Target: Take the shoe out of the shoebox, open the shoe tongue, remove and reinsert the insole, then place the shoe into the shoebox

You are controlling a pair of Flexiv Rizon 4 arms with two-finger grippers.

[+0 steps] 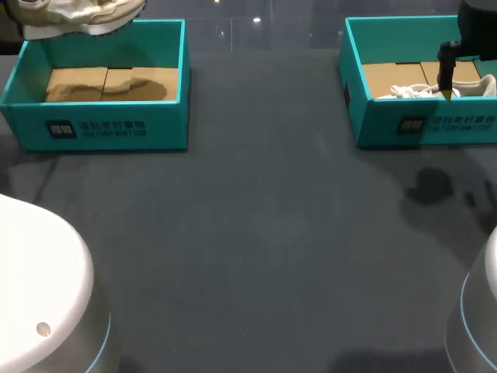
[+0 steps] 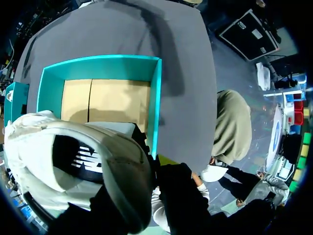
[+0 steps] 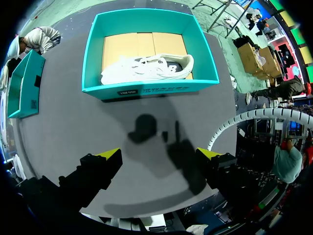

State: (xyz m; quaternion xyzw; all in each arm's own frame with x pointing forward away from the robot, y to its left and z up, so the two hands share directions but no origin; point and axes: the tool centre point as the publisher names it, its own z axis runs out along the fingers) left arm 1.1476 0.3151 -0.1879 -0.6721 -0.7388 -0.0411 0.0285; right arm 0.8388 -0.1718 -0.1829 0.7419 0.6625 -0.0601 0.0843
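Note:
A white shoe (image 1: pixel 78 15) hangs above the left teal shoebox (image 1: pixel 101 128), whose cardboard floor is bare. In the left wrist view this shoe (image 2: pixel 73 161) fills the space around my left gripper (image 2: pixel 159 164), which is shut on its collar; only one yellow tip shows. The box (image 2: pixel 100 66) lies below it. A second white shoe (image 1: pixel 435 90) lies on its side in the right teal shoebox (image 1: pixel 423 124). My right gripper (image 1: pixel 449 92) hovers over the tabletop in front of that box. In the right wrist view my right gripper (image 3: pixel 160 154) is open and holds nothing, and the boxed shoe (image 3: pixel 146 68) lies ahead.
Dark grey tabletop (image 1: pixel 256 233) stretches between and in front of the two boxes. The white arm bases (image 1: pixel 39 287) stand at the near corners. The left box (image 3: pixel 24 85) shows off to the side of my right gripper.

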